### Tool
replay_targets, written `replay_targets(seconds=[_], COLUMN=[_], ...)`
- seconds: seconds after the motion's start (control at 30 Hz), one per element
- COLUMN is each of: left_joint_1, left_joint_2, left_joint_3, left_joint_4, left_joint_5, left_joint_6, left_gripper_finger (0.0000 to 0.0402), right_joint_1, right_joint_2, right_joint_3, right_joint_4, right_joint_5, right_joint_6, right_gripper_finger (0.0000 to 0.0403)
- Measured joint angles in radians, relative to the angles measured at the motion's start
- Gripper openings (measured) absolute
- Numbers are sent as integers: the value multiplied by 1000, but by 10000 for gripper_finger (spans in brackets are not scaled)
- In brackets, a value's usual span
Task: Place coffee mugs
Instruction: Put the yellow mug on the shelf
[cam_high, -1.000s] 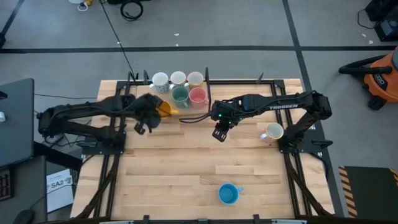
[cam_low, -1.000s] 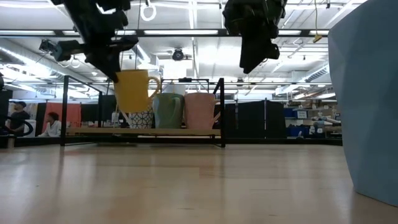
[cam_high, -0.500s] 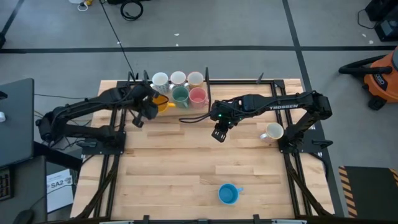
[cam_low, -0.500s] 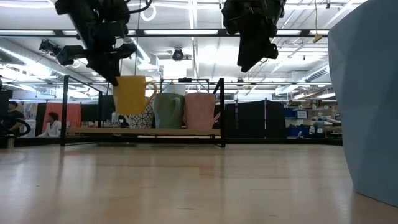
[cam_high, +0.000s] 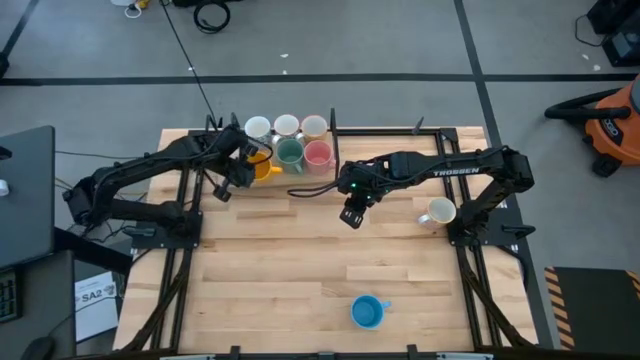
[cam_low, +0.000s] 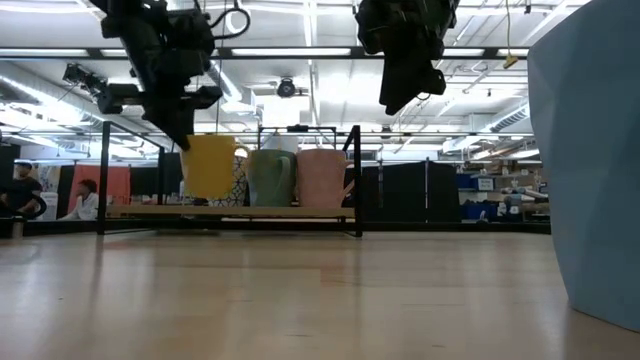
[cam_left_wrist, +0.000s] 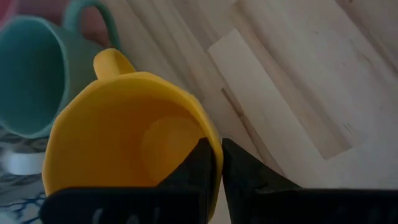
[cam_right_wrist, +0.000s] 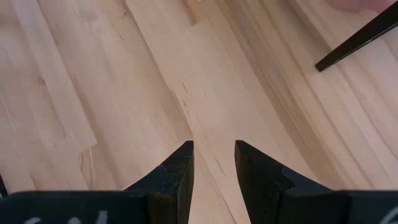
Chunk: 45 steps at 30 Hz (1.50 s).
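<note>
An orange-yellow coffee mug (cam_high: 262, 166) (cam_low: 210, 165) hangs upright at the left front of the rack (cam_high: 334, 150), beside a dark green mug (cam_high: 289, 152) and a pink mug (cam_high: 318, 153). Three white or cream mugs (cam_high: 286, 125) stand in the rack's back row. My left gripper (cam_high: 245, 170) (cam_left_wrist: 216, 149) is shut on the orange-yellow mug. My right gripper (cam_high: 351, 217) (cam_right_wrist: 213, 148) hovers open over bare table at the middle, holding nothing. A white mug (cam_high: 437, 211) stands at the right, a light blue mug (cam_high: 367, 311) near the front edge. My left gripper pinches the mug's rim (cam_left_wrist: 214, 138) on the side away from the handle (cam_left_wrist: 112, 60), one finger inside the cup and one outside. The fingers slant down from the table's left side. The mug hangs upright, its base just above the rack's tray (cam_low: 150, 211).
The rack's black posts (cam_low: 357, 180) stand around the mugs at the far centre. The light blue mug (cam_low: 590, 160) fills the low view's right side. A vacuum cleaner (cam_high: 610, 120) stands on the floor beyond the right edge. People sit far back in the room.
My left gripper has carried the orange-yellow mug toward the table's far edge and slightly down, into the rack's front row next to the green mug. The wrist has rolled, and the mug has come upright from a slight tilt.
</note>
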<state>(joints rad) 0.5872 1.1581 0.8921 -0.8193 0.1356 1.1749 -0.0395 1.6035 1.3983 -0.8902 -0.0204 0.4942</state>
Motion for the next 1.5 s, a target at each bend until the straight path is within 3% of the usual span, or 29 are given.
replay_targets(seconds=[0.43,0.83,1.23,1.5], left_joint_1=[35,32,32,32], left_joint_2=[85,86,86,87], left_joint_3=[4,2,2,0], left_joint_4=[52,70,69,96], left_joint_5=[4,-18,-64,-108], left_joint_6=[-42,-46,-49,-144], left_gripper_finger=[30,59,61,73], right_joint_1=[0,0,0,0], right_joint_2=[0,0,0,0], right_joint_3=[0,0,0,0], right_joint_4=[0,3,3,3], right_joint_5=[0,0,0,0], right_joint_6=[0,0,0,0], right_gripper_finger=[122,122,122,122])
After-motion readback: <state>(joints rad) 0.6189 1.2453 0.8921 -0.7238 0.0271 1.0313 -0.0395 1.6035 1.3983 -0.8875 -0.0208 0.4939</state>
